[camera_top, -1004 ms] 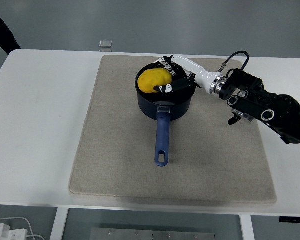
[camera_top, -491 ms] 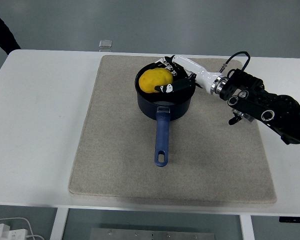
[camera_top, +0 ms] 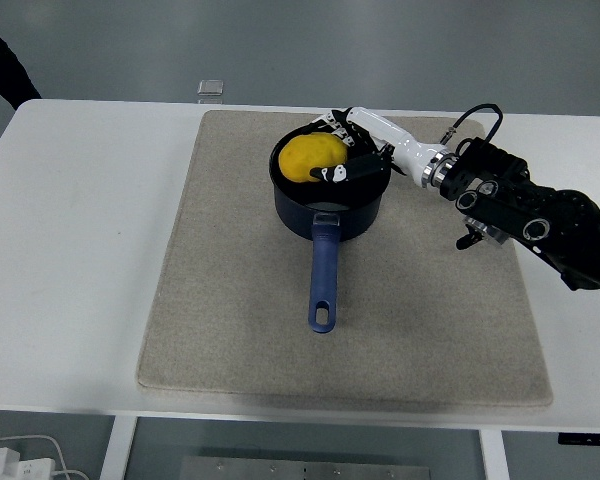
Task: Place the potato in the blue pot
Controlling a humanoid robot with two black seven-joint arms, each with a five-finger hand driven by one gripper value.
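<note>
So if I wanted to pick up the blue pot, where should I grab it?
Probably by its long handle. It sticks out from the blue pot toward the table's near edge, flat over the mat, with nothing around it. Come from above. The right hand and potato crowd the rim.

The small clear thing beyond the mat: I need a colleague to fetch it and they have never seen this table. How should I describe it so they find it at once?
Start at the white table and find the beige mat carrying the blue pot. Just past the mat's far left corner, at the table's far edge, sits a small clear box. It is the only loose item off the mat, transparent and squarish.
</note>
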